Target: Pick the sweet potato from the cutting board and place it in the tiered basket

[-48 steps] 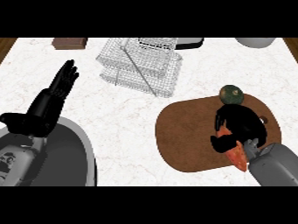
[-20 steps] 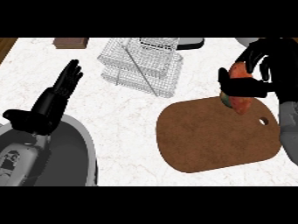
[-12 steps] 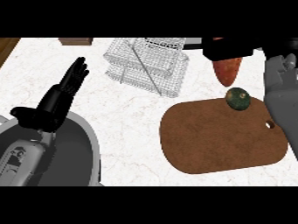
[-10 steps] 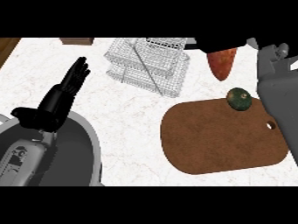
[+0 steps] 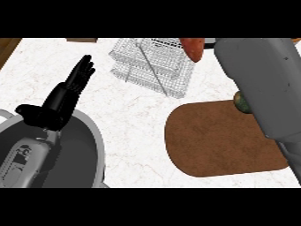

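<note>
We are well into the carry. The potato (image 5: 193, 47) is off the board (image 5: 221, 139) and hangs high at one o'clock, just beside the right edge of the wire basket (image 5: 154, 65), perhaps over its rim. What is left, as we judge it, is a short shift toward eleven o'clock to bring it over a tier, then the lowering and the release.

Our right forearm (image 5: 267, 88) runs up the three o'clock side and covers most of what lies beyond it. The right robot hand itself is hidden at the top edge, so we cannot tell how its fingers stand; the potato shows only as an orange tip past the arm's upper left corner.

Our left robot hand (image 5: 65, 95) is held up at ten o'clock above the pot, fingers straight and close together, holding nothing.

A small dark green thing (image 5: 242, 102) peeks out at the board's upper right edge.
</note>
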{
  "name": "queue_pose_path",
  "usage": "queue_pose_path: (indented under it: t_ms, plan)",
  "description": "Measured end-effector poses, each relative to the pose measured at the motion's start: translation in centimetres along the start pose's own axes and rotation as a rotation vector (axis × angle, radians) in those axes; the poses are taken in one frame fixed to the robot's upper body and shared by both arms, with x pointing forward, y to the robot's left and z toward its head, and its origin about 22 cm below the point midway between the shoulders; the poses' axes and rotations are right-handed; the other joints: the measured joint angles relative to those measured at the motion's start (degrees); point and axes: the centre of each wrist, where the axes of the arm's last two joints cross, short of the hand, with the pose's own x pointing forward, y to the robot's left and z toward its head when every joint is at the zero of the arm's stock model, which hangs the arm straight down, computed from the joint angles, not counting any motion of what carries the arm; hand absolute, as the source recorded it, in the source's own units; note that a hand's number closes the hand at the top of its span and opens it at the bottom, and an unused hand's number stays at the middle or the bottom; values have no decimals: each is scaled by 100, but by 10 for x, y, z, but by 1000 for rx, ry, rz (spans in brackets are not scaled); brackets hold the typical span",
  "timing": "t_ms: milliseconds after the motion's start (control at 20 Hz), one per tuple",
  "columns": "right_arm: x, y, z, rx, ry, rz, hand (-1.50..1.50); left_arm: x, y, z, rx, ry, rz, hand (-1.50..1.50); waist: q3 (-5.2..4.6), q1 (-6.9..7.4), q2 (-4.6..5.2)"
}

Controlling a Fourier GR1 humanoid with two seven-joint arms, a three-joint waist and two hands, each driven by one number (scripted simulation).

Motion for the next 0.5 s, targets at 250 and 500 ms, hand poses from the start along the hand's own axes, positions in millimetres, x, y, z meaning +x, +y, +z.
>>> queue_pose_path:
  t_ms: [250,500]
  plan:
    - [11,23,-13,31,3,3,150,2,-4,-4,-15,-12,-5,0,3,60,42]
    - [15,44,-23,57,1,-25,150,3,-6,-5,-25,-20,-1,0,2,104,61]
